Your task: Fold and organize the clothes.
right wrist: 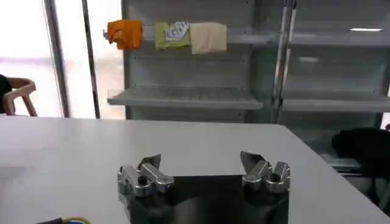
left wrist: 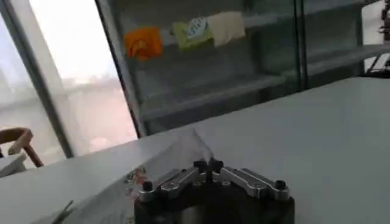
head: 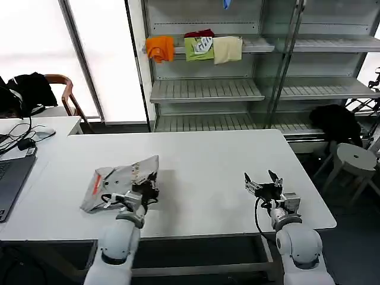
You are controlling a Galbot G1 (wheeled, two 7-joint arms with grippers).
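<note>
A light grey plastic bag with an orange-red strip lies crumpled on the left part of the white table point(head: 202, 178). My left gripper point(head: 148, 190) is at its right edge, shut on the plastic, and a corner of the bag stands lifted above it. In the left wrist view the fingertips of this gripper point(left wrist: 208, 165) meet, with the pale bag point(left wrist: 177, 155) rising just behind them. My right gripper point(head: 262, 180) hovers low over bare table at the right, open and holding nothing; its jaws point(right wrist: 202, 163) stand wide apart.
Orange point(head: 160, 47), green point(head: 199, 47) and cream point(head: 227, 48) folded garments lie on a shelf behind the table. A laptop point(head: 12, 178) and cables sit at the left edge. A stool point(head: 355, 157) and a black garment point(head: 335, 122) are at the right.
</note>
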